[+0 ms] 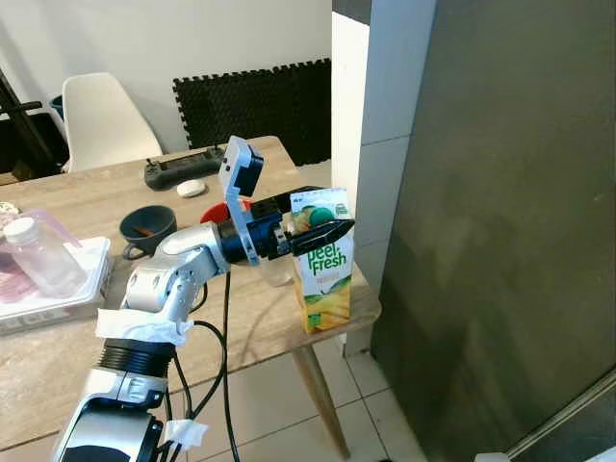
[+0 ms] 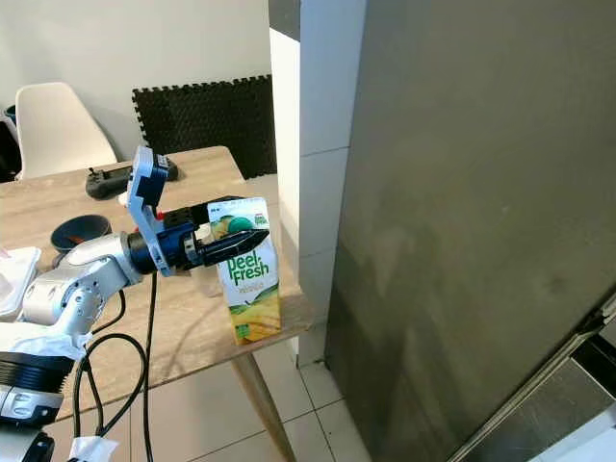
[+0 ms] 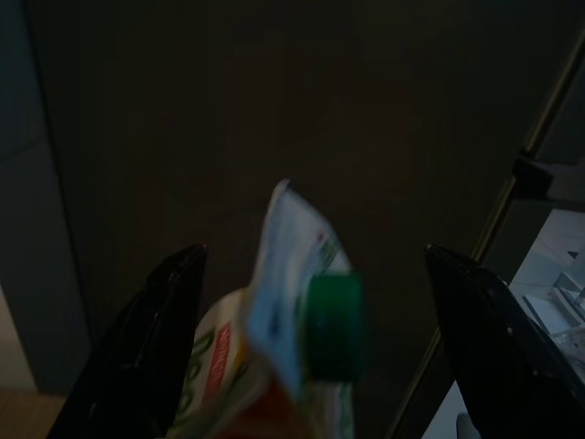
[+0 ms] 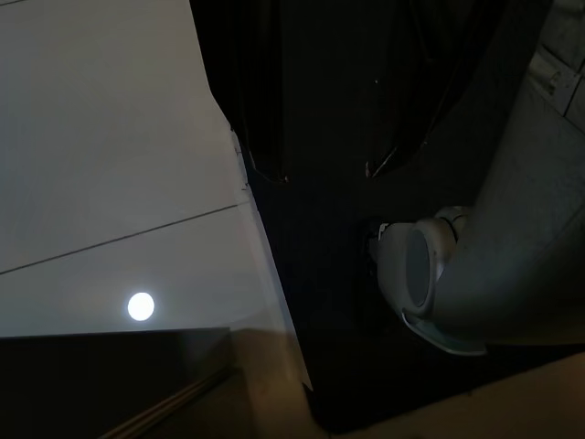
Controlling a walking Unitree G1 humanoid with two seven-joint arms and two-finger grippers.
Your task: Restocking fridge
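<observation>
green-capped juice carton (image 1: 323, 258), left gripper (image 1: 325, 229) apparently astride

One juice carton (image 1: 323, 258), two bowls (image 1: 147, 228), one chair (image 1: 100, 120), one bottle (image 1: 40, 256).

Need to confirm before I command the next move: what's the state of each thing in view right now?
Green-capped Peel Fresh juice carton: upright at the wooden table's corner, cap on.
Left hand: fingers open, one on each side of the carton top.
Tall dark grey fridge door: closed.
Dark blue bowl: upright on the table.
Clear plastic bottle: upright in a white tray, cap on.
Right hand: cannot tell.
</observation>
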